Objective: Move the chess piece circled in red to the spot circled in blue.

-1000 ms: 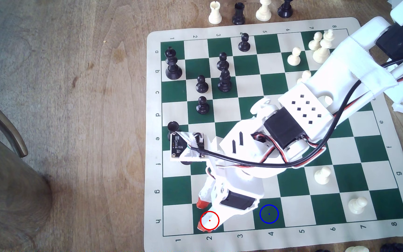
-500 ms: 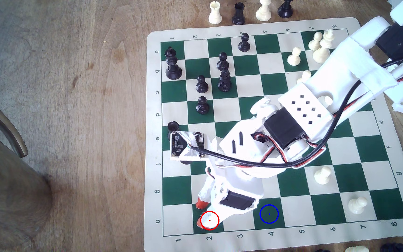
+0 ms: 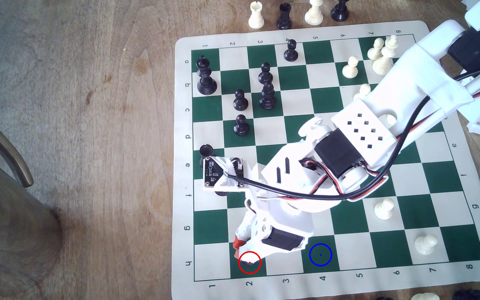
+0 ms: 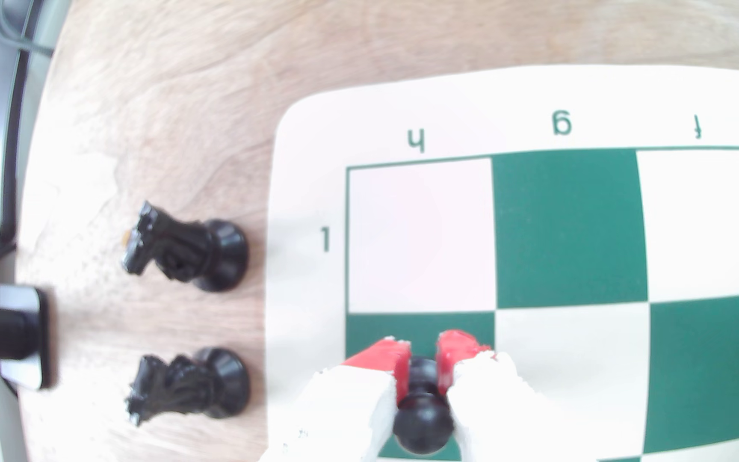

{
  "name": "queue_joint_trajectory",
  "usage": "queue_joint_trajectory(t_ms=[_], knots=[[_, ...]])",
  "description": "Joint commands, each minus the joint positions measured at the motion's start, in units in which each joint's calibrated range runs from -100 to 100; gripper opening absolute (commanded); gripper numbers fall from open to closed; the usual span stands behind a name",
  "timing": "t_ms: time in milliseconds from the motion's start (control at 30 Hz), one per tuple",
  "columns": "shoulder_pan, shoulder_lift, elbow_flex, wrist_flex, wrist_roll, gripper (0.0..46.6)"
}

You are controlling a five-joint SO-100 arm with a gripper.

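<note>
the white claw with red-padded tips [image 4: 423, 362] grips the small glossy black pawn [image 4: 423, 411] by its neck at the red-ringed dark green square; the blue-ringed dark green square [image 3: 320, 254] lies near, to the exterior view's right.

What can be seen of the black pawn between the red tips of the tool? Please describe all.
The black pawn is small, glossy and looks like plastic, with a round head, a narrow neck and a wider base. It is at a dark green square, inside the red ring in the exterior view. The tool has its two red-tipped fingers closed on its sides, around the neck. Whether its base still touches the board cannot be told.
</note>
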Motion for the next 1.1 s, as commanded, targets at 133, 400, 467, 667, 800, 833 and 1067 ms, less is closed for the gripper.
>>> queue_joint_trajectory(t_ms=[133,400,467,667,800,833,1067], knots=[[0.7,-3.6,-0.3,-0.9,-0.1,0.2],[2.3,-8.0,-0.3,-1.1,-0.5,0.2],[2.7,-9.6,-0.3,-0.8,-0.5,0.2],[4.3,-17.4,-1.0,2.9,0.3,0.2],[4.1,-23.4,0.2,7.7,0.8,0.2],[3.8,-24.5,1.2,8.2,0.9,0.2],[0.2,-33.1,17.7,12.0,1.9,0.2]])
